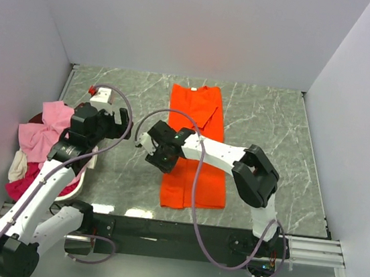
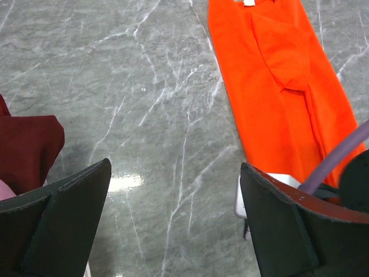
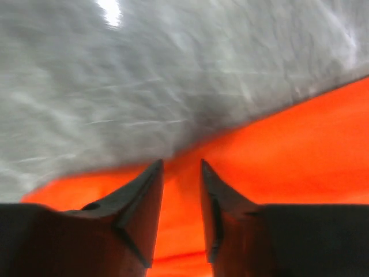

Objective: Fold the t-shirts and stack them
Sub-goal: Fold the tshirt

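From above, the orange t-shirt (image 1: 205, 114) lies as a long strip on the bench (image 1: 266, 135). The right gripper (image 1: 149, 151) is at its edge and the left gripper (image 1: 124, 130) is just outside it, with the other t-shirts (image 1: 44, 131) heaped beyond.

Left wrist: the jaws are wide apart, and the orange cloth is ahead to their right.

Right wrist, blurred: the jaws are slightly apart over the edge, pinching nothing visible.

This looks like mid-fold. The next move calls for a firm pinch on the edge.
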You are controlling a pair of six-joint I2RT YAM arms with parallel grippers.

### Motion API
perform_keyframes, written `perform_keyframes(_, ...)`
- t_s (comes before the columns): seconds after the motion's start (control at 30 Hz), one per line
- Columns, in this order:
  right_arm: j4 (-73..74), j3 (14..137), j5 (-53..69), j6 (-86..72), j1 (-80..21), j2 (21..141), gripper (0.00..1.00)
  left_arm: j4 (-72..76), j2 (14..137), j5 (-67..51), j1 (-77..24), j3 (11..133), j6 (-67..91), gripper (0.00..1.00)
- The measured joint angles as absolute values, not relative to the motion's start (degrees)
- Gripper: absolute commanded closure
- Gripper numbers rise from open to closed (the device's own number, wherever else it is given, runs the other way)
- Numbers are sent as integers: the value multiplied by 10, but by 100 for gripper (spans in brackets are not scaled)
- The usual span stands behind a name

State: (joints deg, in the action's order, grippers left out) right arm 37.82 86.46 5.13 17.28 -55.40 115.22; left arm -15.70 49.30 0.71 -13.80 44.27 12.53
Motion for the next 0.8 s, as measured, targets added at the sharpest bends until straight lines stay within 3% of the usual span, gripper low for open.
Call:
perform_keyframes(0.17,399,842,131,202,-532,1089,41,-152,490,-27,-131,440,124,0)
perform_keyframes(0.43,403,677,251,296,-345,836,37,-101,536,-199,-147,432,94,1)
perform_keyframes(0.5,396,630,283,335,-305,775,31,-96,567,-224,-192,430,70,1)
perform_keyframes(0.53,391,601,301,356,-293,741,25,-95,580,-226,-223,427,53,1)
perform_keyframes(0.57,385,574,317,378,-288,714,13,-95,590,-229,-257,422,36,1)
perform_keyframes(0.6,382,537,333,406,-283,678,11,-94,594,-227,-293,414,18,1)
perform_keyframes(0.7,384,427,369,508,-284,593,11,-93,590,-217,-409,376,-56,1)
perform_keyframes(0.8,392,366,380,582,-285,581,13,-88,576,-185,-524,328,-135,2)
